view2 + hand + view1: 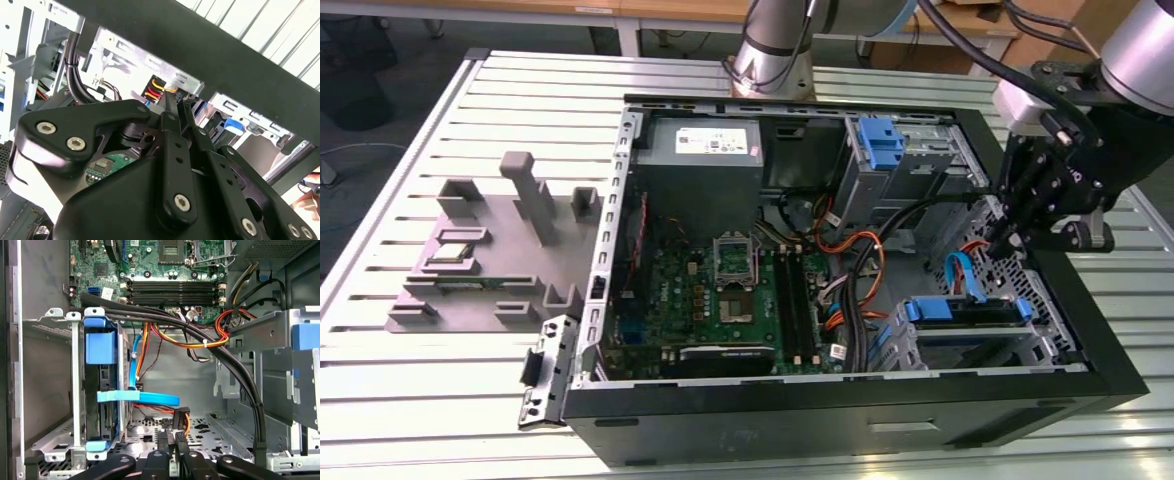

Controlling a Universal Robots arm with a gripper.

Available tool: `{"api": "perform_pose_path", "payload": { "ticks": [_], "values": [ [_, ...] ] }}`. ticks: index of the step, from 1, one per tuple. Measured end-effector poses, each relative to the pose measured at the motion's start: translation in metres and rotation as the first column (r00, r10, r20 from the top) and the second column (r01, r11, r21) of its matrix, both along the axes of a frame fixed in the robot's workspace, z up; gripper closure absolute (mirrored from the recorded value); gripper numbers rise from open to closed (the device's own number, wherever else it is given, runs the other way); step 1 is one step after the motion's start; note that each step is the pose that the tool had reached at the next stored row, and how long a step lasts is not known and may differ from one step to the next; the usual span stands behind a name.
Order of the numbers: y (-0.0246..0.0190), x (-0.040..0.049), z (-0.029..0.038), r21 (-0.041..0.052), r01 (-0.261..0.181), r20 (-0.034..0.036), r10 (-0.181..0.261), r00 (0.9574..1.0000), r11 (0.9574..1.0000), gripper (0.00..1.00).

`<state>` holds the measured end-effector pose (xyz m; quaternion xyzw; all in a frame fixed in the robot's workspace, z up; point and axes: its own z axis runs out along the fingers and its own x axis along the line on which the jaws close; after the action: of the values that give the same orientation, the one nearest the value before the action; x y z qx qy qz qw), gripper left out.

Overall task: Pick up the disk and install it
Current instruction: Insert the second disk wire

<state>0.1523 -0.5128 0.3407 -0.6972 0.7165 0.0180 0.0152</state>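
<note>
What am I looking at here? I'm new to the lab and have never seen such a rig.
This is one robot arm working over an open computer case that lies on a slatted metal table. The exterior view is taken from a camera off the arm. Both wrist views come from cameras riding on the arm, looking past its tool into the case. Beside the case stands a grey fixture. Inside the case you see the motherboard, cables, and a disk with blue rails sitting in a metal cage. The tool hangs next to that cage, shut, holding a black cable connector.
</note>
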Motion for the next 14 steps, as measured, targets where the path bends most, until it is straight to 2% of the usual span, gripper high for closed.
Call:
{"api": "perform_pose_path", "payload": {
  "ticks": [4, 8, 14],
  "values": [
    [-0.0026, -0.0066, 0.0001, -0.0002, 0.0, 0.0101, 0.0, 0.9999, 1.0, 0.82],
    [-0.0098, -0.0086, 0.0001, 0.001, 0.0, 0.016, 0.0, 0.9999, 1.0, 0.82],
    [-0.0166, -0.0128, 0.0001, 0.0134, 0.0, 0.0283, 0.0, 0.9996, 0.9999, 0.82]
  ]
}}
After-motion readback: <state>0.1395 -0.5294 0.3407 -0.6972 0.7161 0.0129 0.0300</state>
